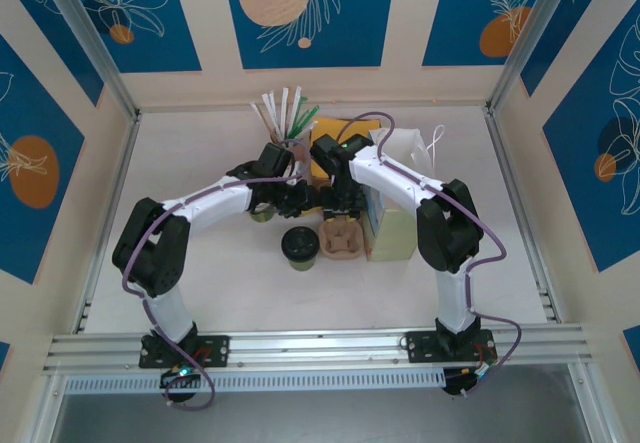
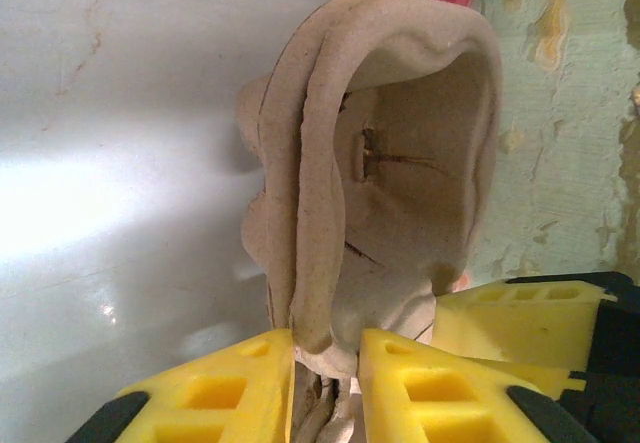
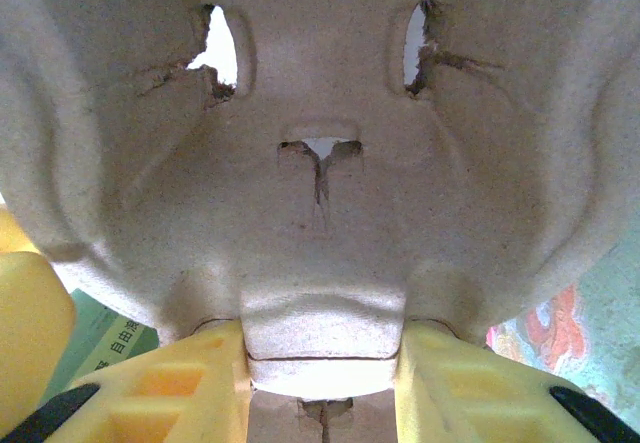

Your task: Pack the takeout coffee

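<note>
Both of my claws are on the cardboard cup carrier, not on the coffee. My left claw is pinched onto one thin edge of it, the yellow fingers pressed against the pulp from either side, with the hollow of a cup well opening just beyond them. My right claw is clamped on a thick tab of the carrier's rim, one finger on each side of it, looking straight into the moulded underside with its torn slits. The takeout coffee, olive-green with its black lid on, stands upright on the table just to the left of the carrier, nearer my bases than either claw and in neither one's grip. From above my wrists crowd over the carrier's far end, so I cannot tell whether the cup touches it. A pale green box sits against the carrier's right side.
</note>
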Motion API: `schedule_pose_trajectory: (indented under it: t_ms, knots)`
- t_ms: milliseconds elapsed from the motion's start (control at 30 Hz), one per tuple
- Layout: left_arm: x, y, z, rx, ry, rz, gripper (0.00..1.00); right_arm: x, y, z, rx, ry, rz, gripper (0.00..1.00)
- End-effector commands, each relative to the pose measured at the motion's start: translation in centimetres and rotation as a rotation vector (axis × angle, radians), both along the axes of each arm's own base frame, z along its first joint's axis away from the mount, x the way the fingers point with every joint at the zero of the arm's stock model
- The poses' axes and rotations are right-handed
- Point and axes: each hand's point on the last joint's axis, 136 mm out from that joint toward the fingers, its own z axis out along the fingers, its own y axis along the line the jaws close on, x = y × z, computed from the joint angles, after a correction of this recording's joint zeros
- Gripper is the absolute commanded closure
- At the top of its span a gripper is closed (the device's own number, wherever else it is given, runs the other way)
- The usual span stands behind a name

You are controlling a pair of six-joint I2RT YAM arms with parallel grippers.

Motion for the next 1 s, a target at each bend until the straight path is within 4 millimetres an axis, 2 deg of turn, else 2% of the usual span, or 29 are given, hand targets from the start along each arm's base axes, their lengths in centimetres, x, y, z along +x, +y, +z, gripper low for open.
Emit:
schedule_pose_trajectory:
  t_ms: [0, 100, 333, 500, 700, 733, 767, 967]
  knots:
    - [-0.2, -1.3, 0.8, -0.065, -0.008, -0.031, 0.77, 0.1, 1.1, 0.5, 0.036, 0.007, 0.006, 0.63]
    - [-0.1, -1.8, 1.4, -0.098, -0.016, -0.036, 0.77, 0.1, 1.1, 0.6, 0.036, 0.007, 0.005, 0.63]
    - [-0.4, -1.6, -0.3, -0.077, 0.026, -0.038, 0.70, 0.1, 1.4, 0.8, 0.046, -0.001, 0.009, 0.63]
    - [-0.3, -1.6, -0.3, -0.077, 0.026, -0.036, 0.67, 0.1, 1.7, 0.9, 0.052, -0.009, 0.016, 0.63]
    - [-0.1, -1.3, 0.6, -0.079, 0.009, -0.020, 0.74, -0.1, 1.4, 0.6, 0.039, 0.003, 0.013, 0.63]
    - [0.0, -1.0, 0.8, -0.076, 0.002, -0.014, 0.82, -0.1, 1.3, 0.5, 0.038, 0.004, 0.012, 0.63]
    - [0.2, -0.8, 1.1, -0.076, -0.004, -0.006, 0.86, -0.1, 1.2, 0.4, 0.036, 0.006, 0.008, 0.63]
    - [0.5, -0.9, 1.9, -0.127, -0.002, 0.002, 0.81, -0.1, 1.3, 0.3, 0.048, 0.009, 0.003, 0.63]
